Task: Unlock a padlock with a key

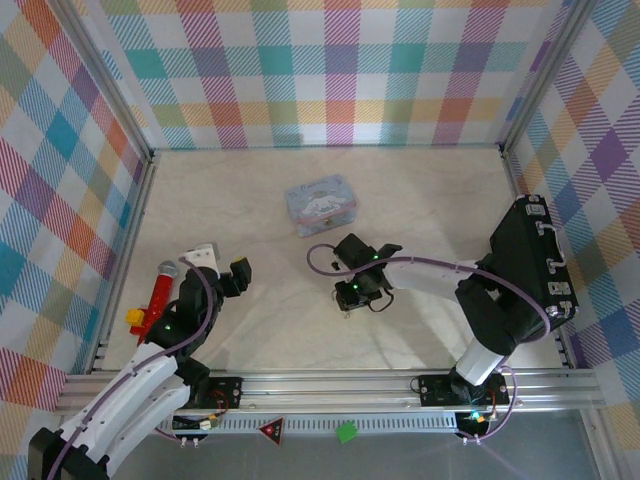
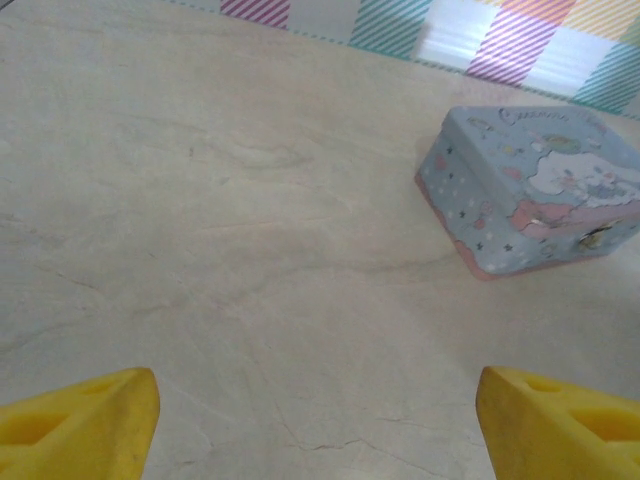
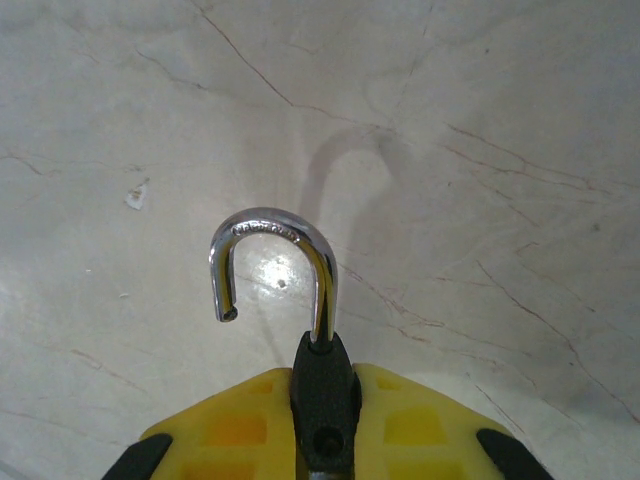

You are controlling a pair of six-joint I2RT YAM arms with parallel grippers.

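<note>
My right tool point(image 3: 322, 378) is clamped tight on the padlock point(image 3: 322, 412), pads either side of its dark body. The lock is held over the table point(image 1: 260, 330), approx mid-table & a bit toward the near edge. The shackle point(image 3: 270, 228) sticks out of the body: one leg is seated, the other end hangs free, clear of the body. So I judge the lock is already open, or as good as.

My left tool point(image 2: 318, 420) is spread wide w/ nothing btw its fingers point(image 2: 80, 422), over bare table toward the near-left corner. Key: can't make it out anywhere, too small to tell.

Handling, my read:
- **Padlock:** small, rigid metal, prob dense for its size, won't crush.
- **Where to hold:** the body flats, as I have it.
- **Shackle:** the chrome is smooth, round & slick. It likely swivels on the seated leg, so a grip there would slip or turn.
- **Grip:** keep the body squeezed square so it doesn't twist btw the pads.
- **Key:** if I have to handle it, it'd be thin & flat, awkward to lift off a hard table. Take it by the wide head, not the blade.

Other stuff:
- The light-blue tin point(image 1: 320, 203) sits toward the far edge, well apart from the lock.
- A red-handled thing w/ grey tip point(image 1: 160, 292) lies by the left edge.
- A black case point(image 1: 530, 262) is at the right edge.
</note>
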